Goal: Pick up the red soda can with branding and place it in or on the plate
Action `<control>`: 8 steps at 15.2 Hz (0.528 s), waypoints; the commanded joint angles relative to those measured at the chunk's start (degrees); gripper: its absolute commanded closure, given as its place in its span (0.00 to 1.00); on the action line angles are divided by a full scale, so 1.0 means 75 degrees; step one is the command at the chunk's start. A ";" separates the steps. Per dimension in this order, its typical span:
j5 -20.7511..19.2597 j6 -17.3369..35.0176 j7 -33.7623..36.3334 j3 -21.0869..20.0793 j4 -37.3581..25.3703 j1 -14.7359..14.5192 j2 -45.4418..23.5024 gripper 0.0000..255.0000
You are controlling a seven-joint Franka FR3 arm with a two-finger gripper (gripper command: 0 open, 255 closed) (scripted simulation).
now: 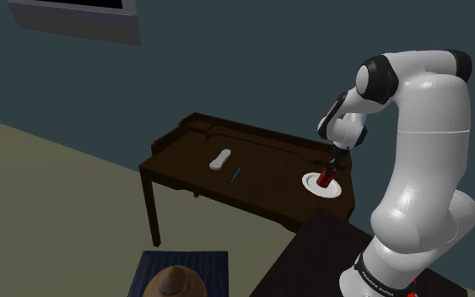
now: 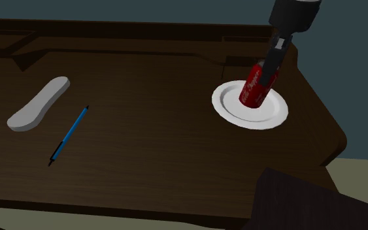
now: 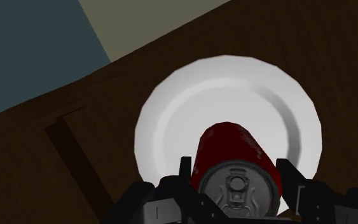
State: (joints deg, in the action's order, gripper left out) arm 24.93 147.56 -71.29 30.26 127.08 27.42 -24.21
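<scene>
A red soda can (image 2: 257,86) with white branding and a silver top leans tilted over the middle of a white round plate (image 2: 225,104). The plate lies near the dark wooden table's right end in the second exterior view. My black gripper (image 2: 270,68) comes down from above and is shut on the can's upper part. In the wrist view the fingers (image 3: 185,170) clasp the can (image 3: 231,149) on both sides, with the plate (image 3: 171,121) right beneath it. From the shoulder view the can (image 1: 325,177) meets the plate (image 1: 309,181); whether its base rests there I cannot tell.
A white oblong object (image 2: 38,103) and a blue pen (image 2: 69,135) lie on the table (image 2: 150,85) toward the second exterior view's left. A raised ledge runs along the table's back edge. The dark stand (image 2: 306,202) is close to the table's near right corner.
</scene>
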 commanded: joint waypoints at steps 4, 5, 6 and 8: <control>0.0055 0.0059 -0.0036 -0.0039 0.0014 0.0024 -0.0040 1.00; 0.0055 0.0059 -0.0036 -0.0039 0.0014 0.0024 -0.0040 1.00; 0.0055 0.0059 -0.0036 -0.0039 0.0014 0.0024 -0.0040 1.00; 0.0056 0.0059 -0.0036 -0.0040 0.0014 0.0024 -0.0040 0.00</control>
State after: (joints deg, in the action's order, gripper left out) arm 25.34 148.00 -71.56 29.97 127.19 27.60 -24.52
